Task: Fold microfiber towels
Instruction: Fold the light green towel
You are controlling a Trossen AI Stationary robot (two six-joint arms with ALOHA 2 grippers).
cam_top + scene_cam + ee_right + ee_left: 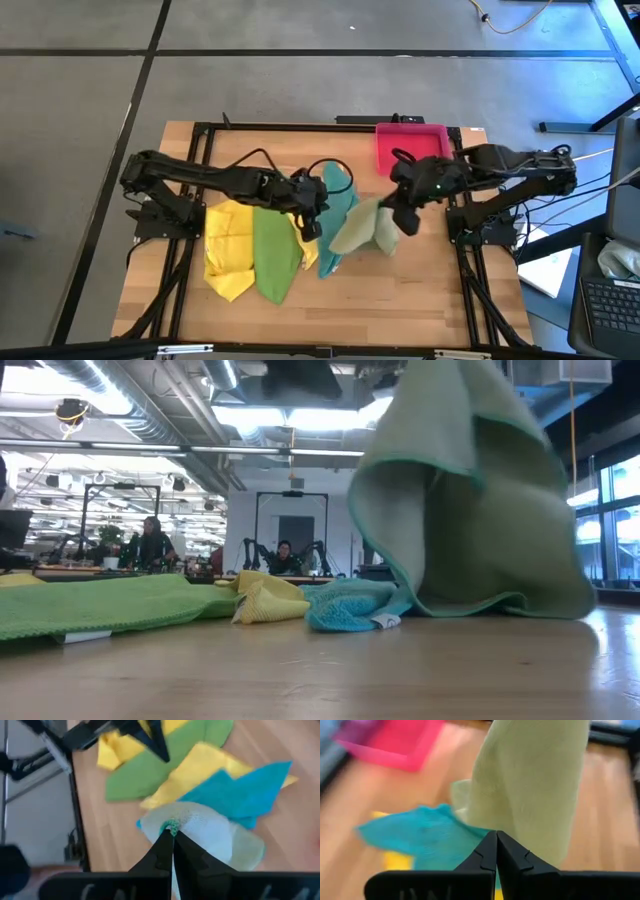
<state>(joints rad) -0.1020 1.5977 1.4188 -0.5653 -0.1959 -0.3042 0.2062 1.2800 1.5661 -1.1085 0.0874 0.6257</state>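
Observation:
My right gripper (403, 218) is shut on the pale olive towel (360, 230), right of the table's middle. The towel also fills the right part of the low view (470, 510). The teal towel (336, 200) lies crumpled left of it. Yellow towels (230, 250) and the bright green towel (275, 252) lie spread on the table's left part. My left gripper (311, 226) is shut and holds nothing, above the towels between the green and the teal one. Its fingers (485, 857) point toward the pale olive towel (530, 790). My right gripper pinches the pale olive towel at its green-trimmed edge (172, 826) between its two fingers, coming from above and pointing down. The towel hangs below the fingers in loose folds. Its lower end (500, 605) rests on the table.
The pink-red tray (410, 145) stands at the table's far edge, right of the middle. Bare wood (400, 300) lies along the near edge. People sit at desks in the room behind the table (150, 540).

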